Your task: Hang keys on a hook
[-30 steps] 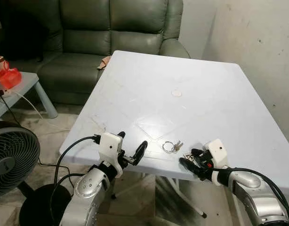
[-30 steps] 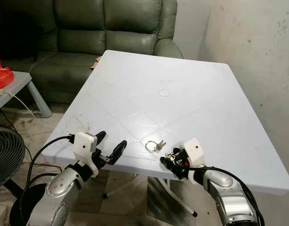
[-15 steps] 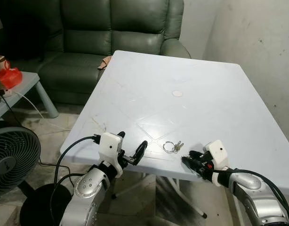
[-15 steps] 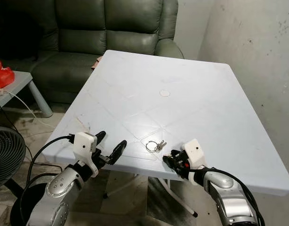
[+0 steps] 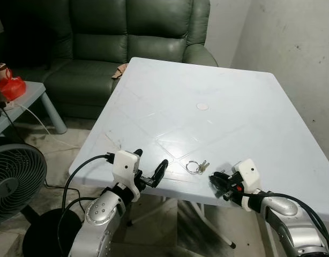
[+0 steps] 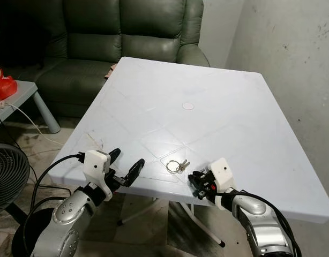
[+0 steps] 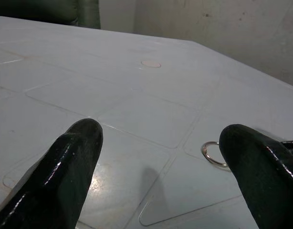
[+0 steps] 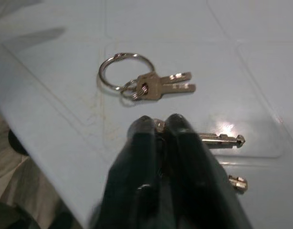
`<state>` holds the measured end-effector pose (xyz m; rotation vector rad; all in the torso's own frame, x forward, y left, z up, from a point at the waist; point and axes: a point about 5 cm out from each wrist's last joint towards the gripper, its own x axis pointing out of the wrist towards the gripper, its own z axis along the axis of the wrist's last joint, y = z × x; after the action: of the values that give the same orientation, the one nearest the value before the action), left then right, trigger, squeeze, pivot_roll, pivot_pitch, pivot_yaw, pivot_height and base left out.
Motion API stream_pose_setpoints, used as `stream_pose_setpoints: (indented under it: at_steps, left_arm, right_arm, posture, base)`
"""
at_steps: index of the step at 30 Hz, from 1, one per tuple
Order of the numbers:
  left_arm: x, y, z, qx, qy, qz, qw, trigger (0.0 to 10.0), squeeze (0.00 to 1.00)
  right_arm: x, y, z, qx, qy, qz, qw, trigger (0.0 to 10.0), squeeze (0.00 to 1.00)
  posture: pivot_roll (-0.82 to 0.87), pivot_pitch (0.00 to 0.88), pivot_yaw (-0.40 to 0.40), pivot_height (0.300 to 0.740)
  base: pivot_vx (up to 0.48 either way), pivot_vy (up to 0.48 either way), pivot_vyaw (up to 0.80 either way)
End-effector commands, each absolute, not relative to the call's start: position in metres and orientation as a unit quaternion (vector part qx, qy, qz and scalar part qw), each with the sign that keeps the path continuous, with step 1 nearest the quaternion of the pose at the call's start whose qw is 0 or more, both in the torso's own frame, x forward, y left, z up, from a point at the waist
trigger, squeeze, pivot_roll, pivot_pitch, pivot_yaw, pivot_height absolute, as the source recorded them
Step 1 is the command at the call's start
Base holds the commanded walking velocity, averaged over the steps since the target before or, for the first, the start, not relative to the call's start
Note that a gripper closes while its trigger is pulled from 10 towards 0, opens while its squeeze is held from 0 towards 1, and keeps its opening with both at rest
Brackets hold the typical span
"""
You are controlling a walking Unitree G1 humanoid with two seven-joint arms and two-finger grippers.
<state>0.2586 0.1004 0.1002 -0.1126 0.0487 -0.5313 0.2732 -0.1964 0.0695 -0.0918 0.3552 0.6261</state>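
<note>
Left eye view showed the pale blue plastic surface (image 5: 218,91) carrying a silver key ring with two keys (image 5: 196,166) near its front edge. Left claw (image 5: 150,172) hovered spread apart; right claw (image 8: 158,125), fingers together, seemingly pinched another key beside the ring, presumably for lifting.

Bare table (image 5: 218,85) stretches beyond the keys (image 5: 196,166); a wall (image 5: 298,48) bounds its right side.

Keys (image 8: 158,86) and ring – shiny silver metal. Table (image 5: 218,80) – smooth pale plastic, faint sheen. Gripper fingers (image 7: 72,162) – glossy black. Sofa (image 5: 127,32) – dark green leather look. Wall (image 5: 298,48) – rough, stained.
</note>
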Motion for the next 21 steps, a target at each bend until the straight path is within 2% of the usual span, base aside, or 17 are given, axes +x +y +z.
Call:
stream_pose_setpoints:
  at_steps: [1,19,20,21]
  left_arm:
    - [0.262,0.1,0.104,-0.048,0.016,-0.26,0.964,10.0,0.0]
    - [0.263,0.099,0.105,-0.046,0.012,-0.258,0.965,10.0,0.0]
    - [0.263,0.099,0.105,-0.046,0.012,-0.258,0.965,10.0,0.0]
    - [0.263,0.099,0.105,-0.046,0.012,-0.257,0.965,10.0,0.0]
  right_arm:
    - [0.277,-0.202,0.071,-0.045,0.168,0.289,0.941,0.0,0.0]
    - [0.302,-0.215,0.09,-0.012,0.107,0.189,0.976,0.0,0.0]
    - [0.303,-0.215,0.09,-0.012,0.11,0.186,0.976,3.8,0.0]
    - [0.306,-0.214,0.091,0.0,0.113,0.182,0.977,10.0,0.0]
  posture:
    - [0.03,0.0,-0.046,0.74]
    - [0.03,0.0,-0.046,0.74]
    - [0.03,0.0,-0.046,0.74]
    - [0.03,0.0,-0.046,0.74]
  base:
    - [0.0,0.0,0.0]
    - [0.0,0.0,0.0]
    - [0.0,0.0,0.0]
    - [0.0,0.0,0.0]
